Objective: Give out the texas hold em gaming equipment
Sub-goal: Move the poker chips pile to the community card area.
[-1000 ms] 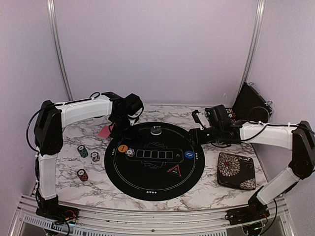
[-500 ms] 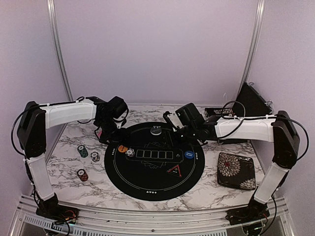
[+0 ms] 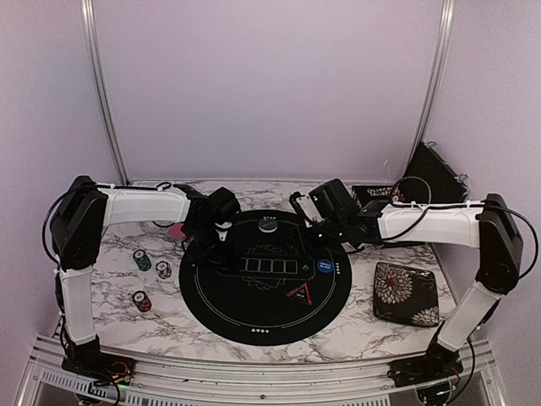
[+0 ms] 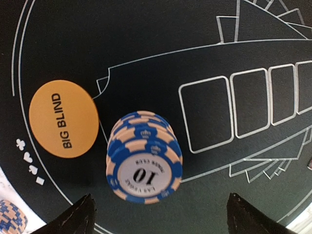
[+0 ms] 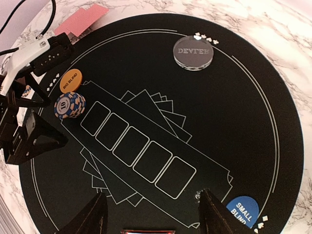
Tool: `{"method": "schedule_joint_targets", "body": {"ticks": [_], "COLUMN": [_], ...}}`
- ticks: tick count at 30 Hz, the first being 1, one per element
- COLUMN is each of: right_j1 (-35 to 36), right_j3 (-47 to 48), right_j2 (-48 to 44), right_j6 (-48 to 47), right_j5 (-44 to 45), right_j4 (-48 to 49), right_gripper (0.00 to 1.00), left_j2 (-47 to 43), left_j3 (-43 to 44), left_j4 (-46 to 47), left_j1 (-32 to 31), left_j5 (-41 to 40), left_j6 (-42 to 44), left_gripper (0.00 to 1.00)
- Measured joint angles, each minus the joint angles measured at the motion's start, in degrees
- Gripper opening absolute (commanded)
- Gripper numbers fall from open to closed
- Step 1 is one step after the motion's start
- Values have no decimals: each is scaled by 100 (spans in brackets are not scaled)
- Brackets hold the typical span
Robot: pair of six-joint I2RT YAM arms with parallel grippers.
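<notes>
**Fig.** Blue-and-cream chip stack (image 4: 144, 156): stood upright on the black mat (image 4: 146, 48), axis vertical, "10" face up, just beside the orange BIG BLIND button (image 4: 63, 118), which is laid flat. L gripper (image 4: 163, 219) is seen released, fingers spread wide w/ the stack ahead of the gap, untouched. R gripper (image 5: 152, 217) is likewise seen released above the mat's R side, nothing btwn its fingers. Pink cards (image 5: 80, 19) are laid off the mat on the marble table (image 3: 355, 330), long axis slanted toward the mat rim. Blue SMALL BLIND button (image 5: 243, 210) and grey dealer button (image 5: 193, 51) are placed near the mat rim. Three more chip stacks (image 3: 142, 260) are stood upright on the marble, L of the mat.
</notes>
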Motion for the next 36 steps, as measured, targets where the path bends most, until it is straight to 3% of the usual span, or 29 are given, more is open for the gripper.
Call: {"method": "schedule_joint_targets", "body": {"ticks": [10, 23, 36], "right_j1": [-417, -577, -603], "right_j3": [-514, -750, -828], "right_j2": [-544, -752, -796], "right_j6": [-2, -11, -9], "right_j5": [52, -116, -192], "right_j4": [33, 153, 232], "right_gripper": [61, 61, 61], "left_j2": [372, 649, 680], "left_j3": [356, 562, 577], "left_j4": [55, 57, 48], "left_j1": [-76, -90, -90], "left_j5": [-98, -428, -529], "left_j6": [-151, -258, -297], "left_gripper": [80, 76, 64]}}
